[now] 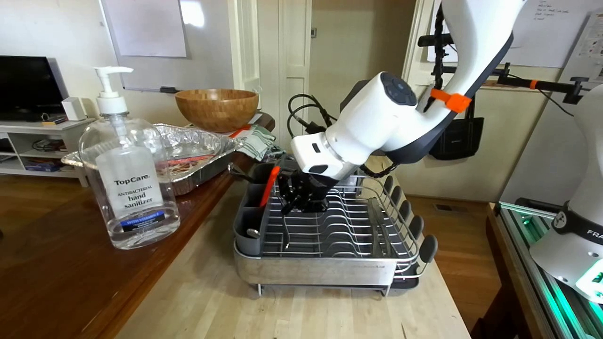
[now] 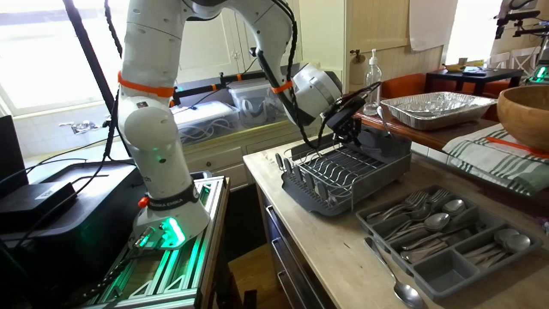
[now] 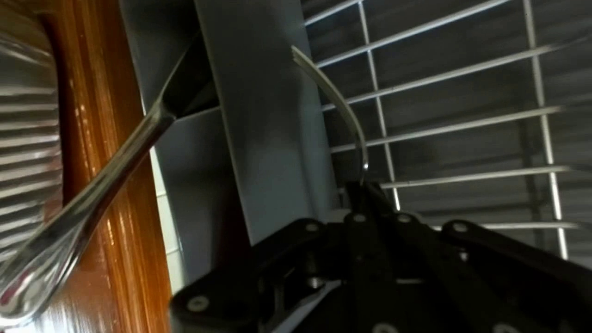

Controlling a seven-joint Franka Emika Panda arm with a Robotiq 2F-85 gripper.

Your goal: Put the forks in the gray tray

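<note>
Wrist view, twelve being the top: the gripper [image 3: 362, 188] has its fingers together, pinching a thin, curved piece which I take for a fork [image 3: 343, 105] seen on edge. From the fingertips it reaches toward eleven o'clock, its end in front of the caddy [image 3: 263, 138]; whether it touches, I cannot tell. Wires of the rack [image 3: 430, 132] lie between twelve and three o'clock.

In an exterior view, where more cutlery [image 1: 375, 226] of unclear kind lies in the rack, the fork hangs under the gripper, its long axis nearly to six o'clock.

In an exterior view the tray [image 2: 446, 274] is toward five o'clock from the gripper, in front of the rack; its forks [image 2: 416, 198] have heads to two o'clock. I judge this tray the goal, although the rack is also gray. So the fork should rise clear of caddy and wires, go that way, then turn to match.
</note>
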